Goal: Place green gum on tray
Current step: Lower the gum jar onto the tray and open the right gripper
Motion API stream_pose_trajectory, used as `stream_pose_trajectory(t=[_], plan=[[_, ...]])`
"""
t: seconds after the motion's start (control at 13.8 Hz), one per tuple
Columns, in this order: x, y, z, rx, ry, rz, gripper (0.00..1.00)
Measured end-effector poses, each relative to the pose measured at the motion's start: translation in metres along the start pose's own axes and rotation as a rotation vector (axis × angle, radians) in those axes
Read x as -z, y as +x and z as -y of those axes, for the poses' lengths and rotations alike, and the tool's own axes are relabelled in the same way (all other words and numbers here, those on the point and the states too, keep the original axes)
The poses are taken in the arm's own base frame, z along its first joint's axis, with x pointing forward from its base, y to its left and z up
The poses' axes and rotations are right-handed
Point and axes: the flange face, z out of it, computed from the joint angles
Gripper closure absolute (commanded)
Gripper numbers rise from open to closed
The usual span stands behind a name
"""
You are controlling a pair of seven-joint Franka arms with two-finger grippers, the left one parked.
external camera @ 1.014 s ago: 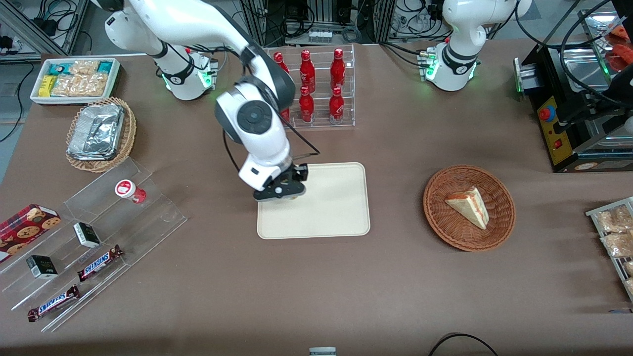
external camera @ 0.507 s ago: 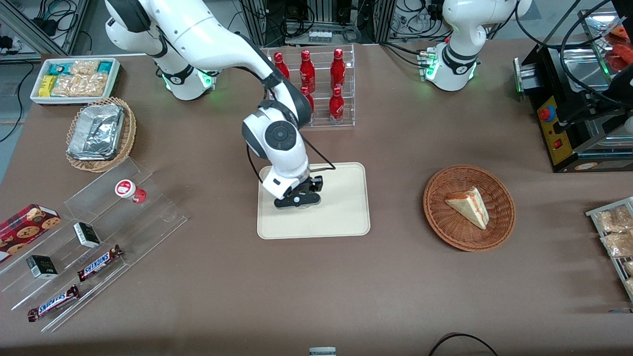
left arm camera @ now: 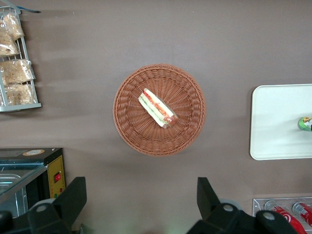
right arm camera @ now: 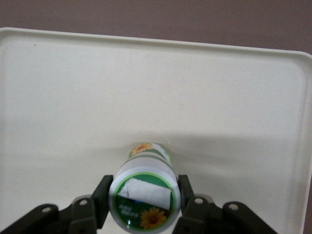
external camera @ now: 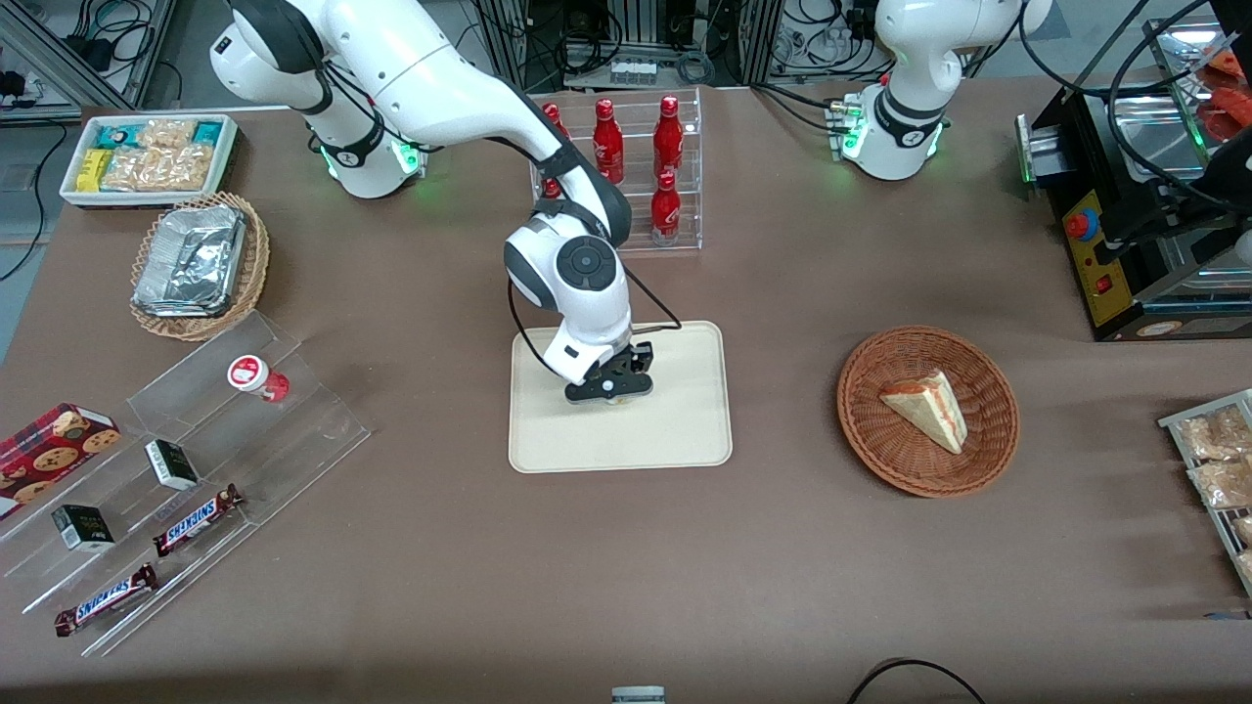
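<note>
Gripper (right arm camera: 145,204) clamped green gum (right arm camera: 145,192) at lid, both fingers (right arm camera: 100,202) against its sides; bottle over cream tray (right arm camera: 234,107); brown worktop (right arm camera: 195,19) past tray rim.

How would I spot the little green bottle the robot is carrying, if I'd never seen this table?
Find the cream tray in the middle of the table. Over it hangs the gripper, its fingers clamped on the green gum. Its white lid has a green ring and a sunflower; the similar bottle on the clear stand is red.
</note>
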Motion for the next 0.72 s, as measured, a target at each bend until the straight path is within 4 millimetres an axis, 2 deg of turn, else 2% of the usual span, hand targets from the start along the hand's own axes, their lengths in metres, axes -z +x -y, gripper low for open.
stream_pose_trajectory(t=[0.07,0.22,0.29,0.36,0.72], plan=[[-0.0021,0.0001,-0.0007,-0.001,-0.003,0.002,1.00],[-0.0050,-0.0002,-0.0013,-0.001,-0.006,0.005,0.19],[-0.0050,-0.0002,-0.0013,-0.001,-0.006,0.005,0.05],[-0.0052,-0.0002,-0.0014,-0.001,-0.006,0.005,0.01],[0.0005,0.0055,-0.0020,-0.007,0.001,-0.007,0.01]])
